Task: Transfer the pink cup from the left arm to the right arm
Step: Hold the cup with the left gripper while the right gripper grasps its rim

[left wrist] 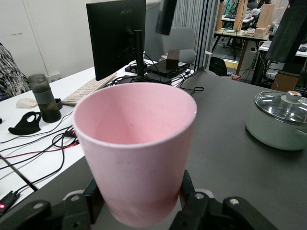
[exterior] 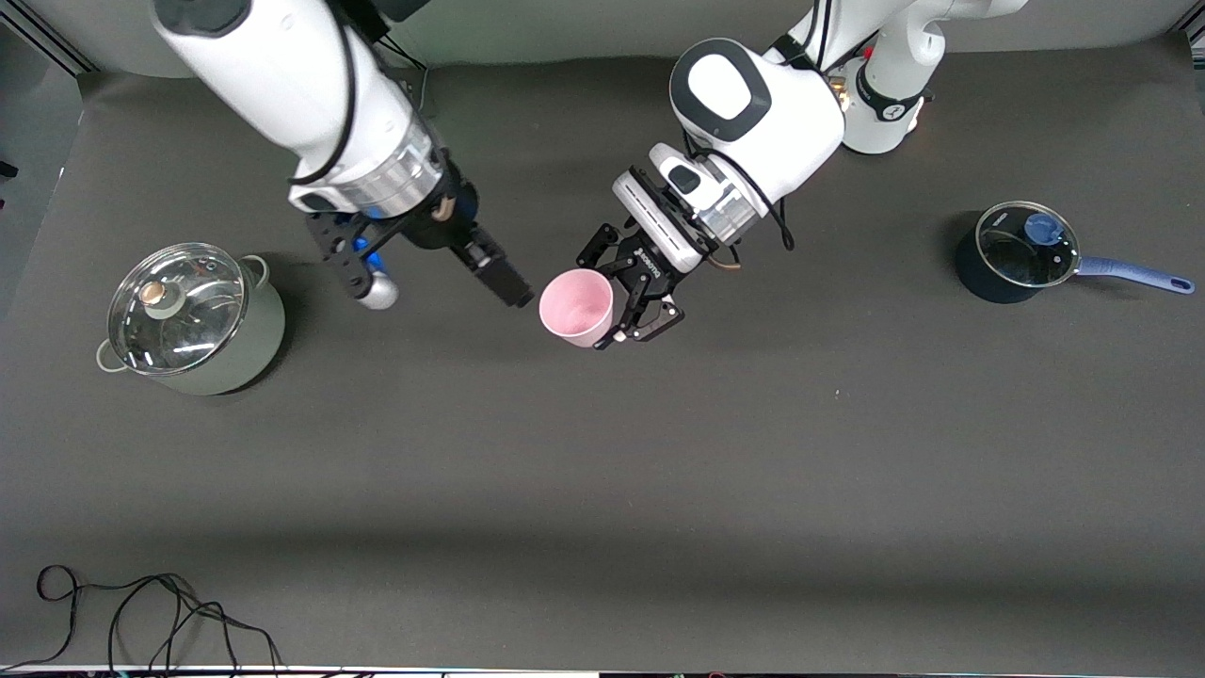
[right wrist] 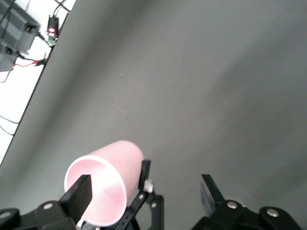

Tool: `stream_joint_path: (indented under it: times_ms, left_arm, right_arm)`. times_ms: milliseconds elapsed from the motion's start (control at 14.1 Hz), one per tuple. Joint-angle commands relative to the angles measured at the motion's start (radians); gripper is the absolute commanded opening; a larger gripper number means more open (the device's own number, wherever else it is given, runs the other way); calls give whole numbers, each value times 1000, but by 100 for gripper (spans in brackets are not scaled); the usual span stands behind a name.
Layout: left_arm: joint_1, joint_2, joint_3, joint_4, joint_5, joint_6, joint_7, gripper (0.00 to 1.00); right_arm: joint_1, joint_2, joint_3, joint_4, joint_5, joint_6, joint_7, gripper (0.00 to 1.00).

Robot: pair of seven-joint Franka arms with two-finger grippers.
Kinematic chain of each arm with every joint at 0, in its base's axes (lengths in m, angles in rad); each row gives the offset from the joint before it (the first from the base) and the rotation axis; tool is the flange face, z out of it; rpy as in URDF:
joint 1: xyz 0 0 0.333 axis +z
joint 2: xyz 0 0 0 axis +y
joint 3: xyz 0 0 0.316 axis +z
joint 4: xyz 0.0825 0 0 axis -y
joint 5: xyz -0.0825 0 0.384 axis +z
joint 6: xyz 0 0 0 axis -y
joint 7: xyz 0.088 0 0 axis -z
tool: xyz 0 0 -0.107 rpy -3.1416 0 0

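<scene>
Cup (exterior: 576,306): pale pink, held in the air over the middle of the tabletop (exterior: 659,471), tipped so its mouth faces the right arm and slightly toward the front camera.
Left end effector (exterior: 621,306): closed around the cup's lower body, linked fingers (left wrist: 192,201) pressing its wall on two sides (the left wrist view shows the base sunk between them).
Right end effector (right wrist: 144,191): fingers spread wide and holding nothing; it hangs over the tabletop at about 9 o'clock from the cup in the front view.
Right fingers (right wrist: 82,190): one tip sits just beside the cup's rim, overlapping the mouth in the right wrist view; whether it touches cannot be told. The other is well apart from the cup.
Pot (exterior: 188,320): pale green with a glass lid, on the tabletop at 9 o'clock from the cup, toward the right arm's end.
Saucepan (exterior: 1021,250): dark blue, glass lid, blue handle, at about 3 o'clock from the cup, toward the left arm's end.
Cables (exterior: 141,612): black loops at 7 o'clock, at the tabletop's edge nearest the front camera.
</scene>
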Motion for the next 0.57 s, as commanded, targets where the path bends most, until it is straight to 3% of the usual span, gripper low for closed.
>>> stream_joint_path:
  times_ms: [0, 498]
  left_arm:
    - [-21, 14, 5, 29, -20, 28, 0, 30]
    - [-21, 14, 5, 29, -21, 40, 0, 30]
  right_arm:
    - [27, 35, -9, 40, -44, 19, 23, 100]
    - [65, 76, -9, 42, -54, 22, 23, 100]
